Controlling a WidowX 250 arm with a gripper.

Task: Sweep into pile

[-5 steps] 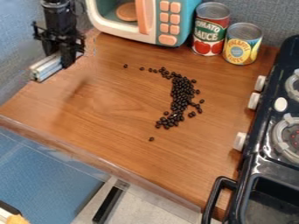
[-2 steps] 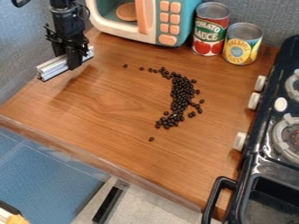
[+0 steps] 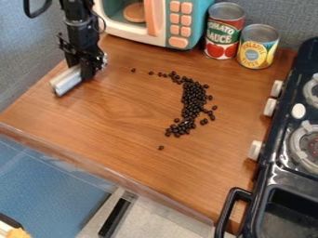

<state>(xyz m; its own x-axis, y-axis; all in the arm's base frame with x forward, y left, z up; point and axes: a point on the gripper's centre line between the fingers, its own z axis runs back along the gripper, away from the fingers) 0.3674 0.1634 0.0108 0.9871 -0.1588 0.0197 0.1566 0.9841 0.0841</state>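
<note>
Silvery bar (image 3: 66,83) clamped in tool (image 3: 86,69), from here maybe above surface (image 3: 118,121): lower flush, nudge dark beans (image 3: 192,99) slowly inward.

Gripper (image 3: 86,73) hung over upper-left of wooden table (image 3: 112,130), silver bar (image 3: 64,82) clamped in it. Black beans (image 3: 194,96) lay in a curved band right of center, strays near both ends. Toy microwave (image 3: 179,42), red can (image 3: 222,39), yellow can (image 3: 256,52) stood at back; black stove (image 3: 279,132) on right.

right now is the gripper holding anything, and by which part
Yes, the gripper holds a silvery bar, gripped near its end farther from the counter's front edge.
</note>
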